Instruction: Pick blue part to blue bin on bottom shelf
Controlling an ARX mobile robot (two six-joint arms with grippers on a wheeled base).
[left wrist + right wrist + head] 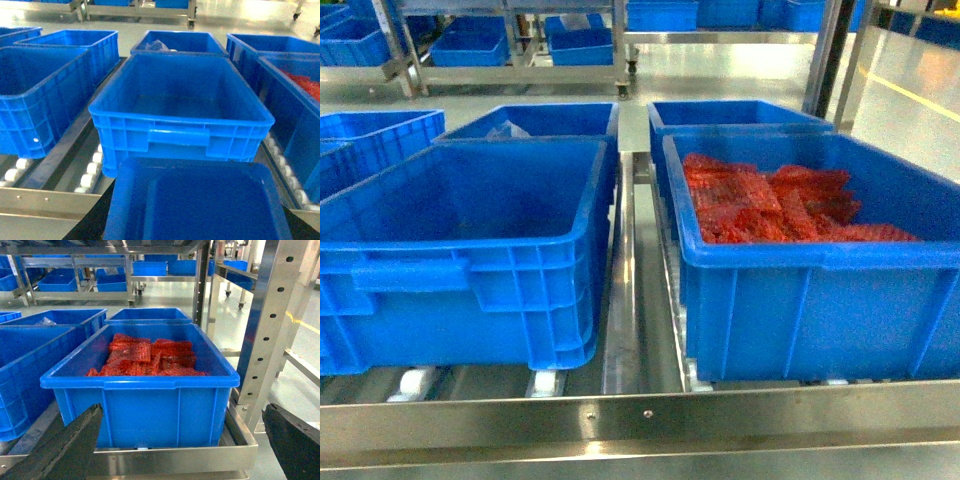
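Here, the bottom shelf (640,420) is stretching across the near edge of the head view, its plain front rail carrying two screws, with white roller wheels (415,382) showing under the bins and a steel divider rail (620,300) running away between them. An empty blue bin (470,250) is sitting on the left lane, and a second bin holding red mesh-like parts (770,205) is sitting on the right lane, just beside it across the divider. More blue bins are standing behind both, the far left one holding a bit of clear plastic (508,130).

In the left wrist view a flat blue part (200,200), shaped like a lid or tray, is filling the near bottom of the frame, just in front of the empty bin's front wall. The left gripper is most likely gripping that blue part.

In the right wrist view the right gripper (175,445) is pointing at the front wall of the bin of red parts, its two dark fingers (65,445) spread wide to either side of the frame with nothing between them. A perforated steel upright (270,330) is rising at the right, and further racks with blue bins are standing across the far floor.
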